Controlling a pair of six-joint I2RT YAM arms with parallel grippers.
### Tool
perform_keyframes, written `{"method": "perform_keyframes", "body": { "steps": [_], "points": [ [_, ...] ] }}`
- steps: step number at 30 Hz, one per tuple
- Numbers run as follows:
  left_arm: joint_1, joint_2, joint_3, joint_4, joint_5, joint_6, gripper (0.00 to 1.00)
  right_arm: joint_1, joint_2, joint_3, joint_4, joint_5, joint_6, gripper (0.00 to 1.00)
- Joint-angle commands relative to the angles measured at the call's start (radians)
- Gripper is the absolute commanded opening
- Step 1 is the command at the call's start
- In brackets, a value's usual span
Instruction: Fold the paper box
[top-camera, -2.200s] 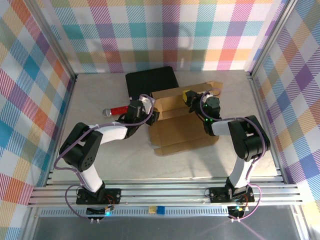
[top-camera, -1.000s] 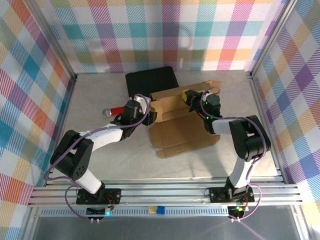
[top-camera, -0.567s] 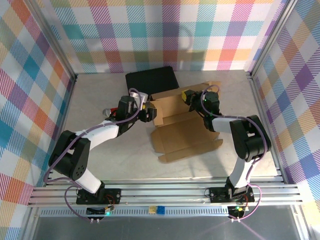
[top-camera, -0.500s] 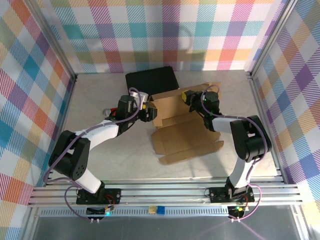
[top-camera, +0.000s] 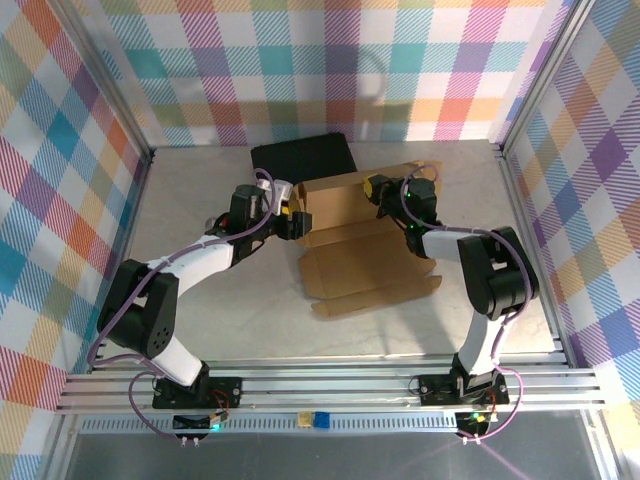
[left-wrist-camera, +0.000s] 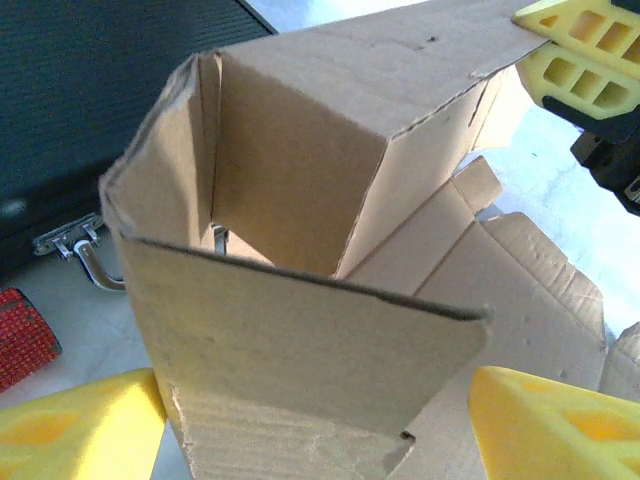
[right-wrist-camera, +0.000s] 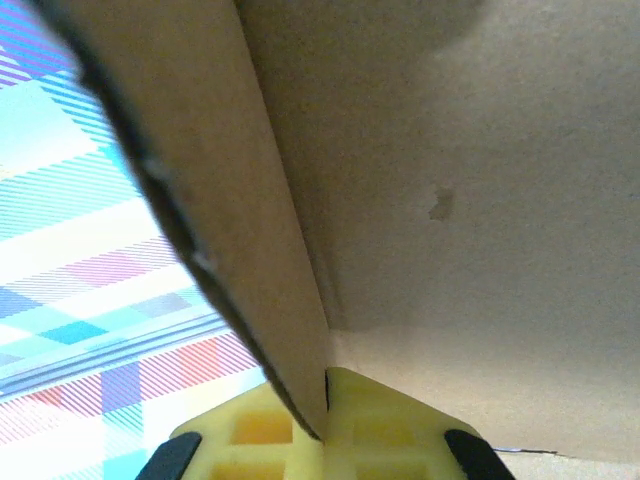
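Against half a second ago, the left fingers (top-camera: 289, 213) sit a little farther back and left and stand wider apart. The rear panel of the paper box (top-camera: 365, 240) rises more steeply, and the flat front part has slid slightly toward the back of the tabletop (top-camera: 220, 310).

In the left wrist view these fingers (left-wrist-camera: 80, 425) are spread wide, with the box's upright left side flap (left-wrist-camera: 300, 350) between them; whether either pad touches the cardboard cannot be told. The right fingers (top-camera: 377, 186) are pressed together on the top edge of the raised panel, and in the right wrist view the cardboard edge is wedged between the yellow pads (right-wrist-camera: 260, 440).

The box lies at the middle of the tabletop, toward the back, its front flaps flat and its rear panel up. The black case (top-camera: 300, 158) is just behind that panel, its metal handle (left-wrist-camera: 90, 265) near the flap's corner, and a red object (left-wrist-camera: 20, 335) lies beside it. Bare tabletop stretches in front of the box, to its right, and far to the left.
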Motion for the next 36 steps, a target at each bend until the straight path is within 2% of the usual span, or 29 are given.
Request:
{"method": "perform_keyframes", "body": {
  "steps": [1, 14, 23, 30, 36],
  "points": [
    [0.005, 0.006, -0.007, -0.008, -0.004, 0.009, 0.78, 0.005, 0.003, -0.008, 0.079, -0.024, -0.008, 0.0],
    [0.005, -0.005, -0.067, 0.043, 0.011, -0.041, 0.76, -0.02, 0.05, -0.092, 0.277, -0.101, -0.04, 0.0],
    [-0.027, -0.014, -0.103, 0.084, 0.006, -0.091, 0.73, -0.044, 0.156, -0.105, 0.502, -0.162, -0.019, 0.0],
    [-0.061, -0.011, -0.115, 0.108, -0.022, -0.114, 0.68, -0.08, 0.15, -0.141, 0.512, -0.233, -0.039, 0.0],
    [-0.105, -0.009, -0.123, 0.118, -0.059, -0.123, 0.59, -0.1, 0.158, -0.126, 0.518, -0.283, -0.041, 0.0]
  ]
}}
